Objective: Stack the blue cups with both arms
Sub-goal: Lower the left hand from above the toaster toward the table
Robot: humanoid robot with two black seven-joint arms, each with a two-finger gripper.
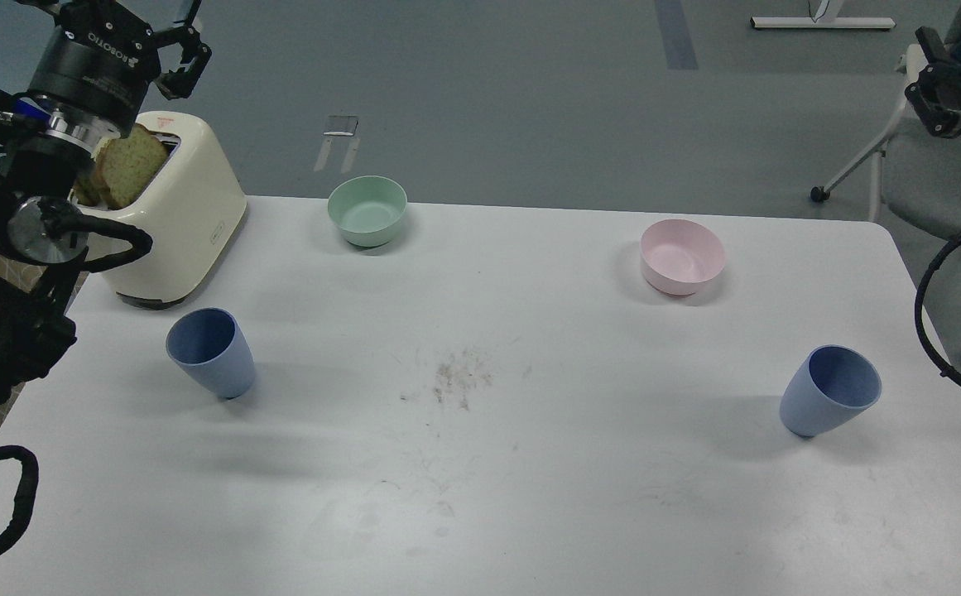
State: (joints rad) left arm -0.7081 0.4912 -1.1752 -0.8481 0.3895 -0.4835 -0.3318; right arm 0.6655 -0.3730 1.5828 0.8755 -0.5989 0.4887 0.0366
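Two blue cups stand upright on the white table (530,480), far apart. The left blue cup (212,352) is in front of the toaster, and the right blue cup (831,391) sits near the table's right edge. Both are empty and nothing touches them. My left gripper (139,23) is raised high at the top left, above the toaster and well away from the left cup. Its fingers are spread, with nothing between them. My right gripper (948,93) shows only partly at the top right edge, off the table. It is dark, and its fingers cannot be told apart.
A cream toaster (178,223) holding bread slices stands at the back left. A pale green bowl (367,210) sits at the back centre, and a pale pink bowl (683,257) at the back right. A chair (902,174) stands beyond the right corner. Scuff marks show mid-table.
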